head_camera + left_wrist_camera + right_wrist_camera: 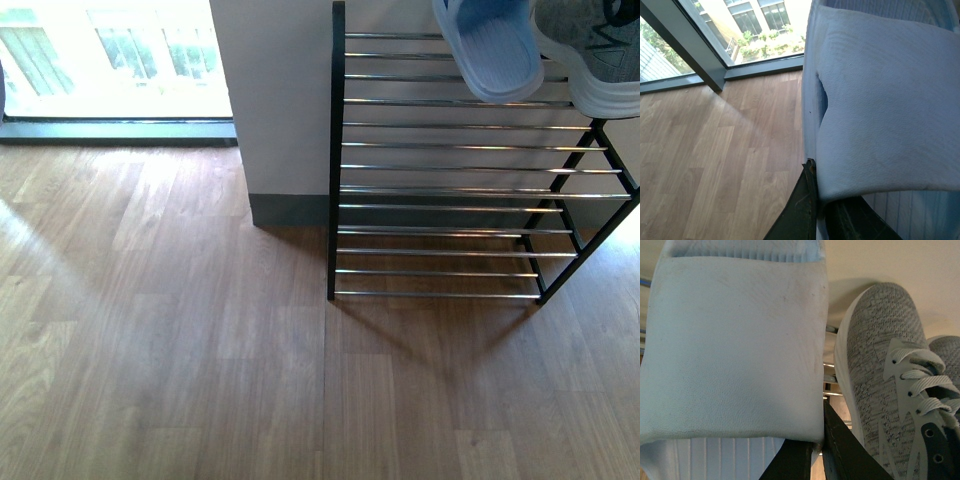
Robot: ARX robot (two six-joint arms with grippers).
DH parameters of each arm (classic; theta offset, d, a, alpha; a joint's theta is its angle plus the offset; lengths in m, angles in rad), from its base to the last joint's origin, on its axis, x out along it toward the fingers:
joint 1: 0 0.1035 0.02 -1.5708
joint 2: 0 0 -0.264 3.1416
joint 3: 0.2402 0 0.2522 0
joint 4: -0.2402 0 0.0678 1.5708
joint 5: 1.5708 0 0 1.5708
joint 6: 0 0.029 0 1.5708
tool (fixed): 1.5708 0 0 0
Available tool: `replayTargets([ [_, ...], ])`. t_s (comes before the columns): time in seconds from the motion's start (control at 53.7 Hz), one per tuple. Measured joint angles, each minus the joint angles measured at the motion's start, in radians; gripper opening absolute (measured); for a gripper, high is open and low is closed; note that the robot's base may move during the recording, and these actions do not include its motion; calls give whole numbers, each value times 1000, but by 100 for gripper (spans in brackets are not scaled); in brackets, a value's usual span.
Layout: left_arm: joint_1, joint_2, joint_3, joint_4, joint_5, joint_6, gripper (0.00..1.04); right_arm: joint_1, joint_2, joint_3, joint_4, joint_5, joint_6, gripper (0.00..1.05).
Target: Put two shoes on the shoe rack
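Note:
In the front view a light blue slide sandal (492, 52) pokes in from the top edge over the upper bars of the shoe rack (440, 190), beside a grey knit sneaker (592, 55). Neither arm shows there. My left gripper (817, 187) is shut on the strap edge of a light blue sandal (880, 105), which is held above the wooden floor. My right gripper (820, 440) is shut on the strap edge of a light blue sandal (735, 350), close beside a grey sneaker (880, 365) with white laces. The toe of a second sneaker (946, 347) peeks in behind it.
The rack stands against a pale wall (270, 90) with a dark baseboard. Its lower chrome shelves (440, 250) hold nothing. Wooden floor (160, 340) spreads to the left and front. A large window with a dark sill (110, 125) runs along the far left.

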Motion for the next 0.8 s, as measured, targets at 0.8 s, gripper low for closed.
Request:
replayTargets([
  [0.8, 0, 0, 0, 0, 0, 0, 2, -35, 147, 258, -134, 10, 75, 29],
])
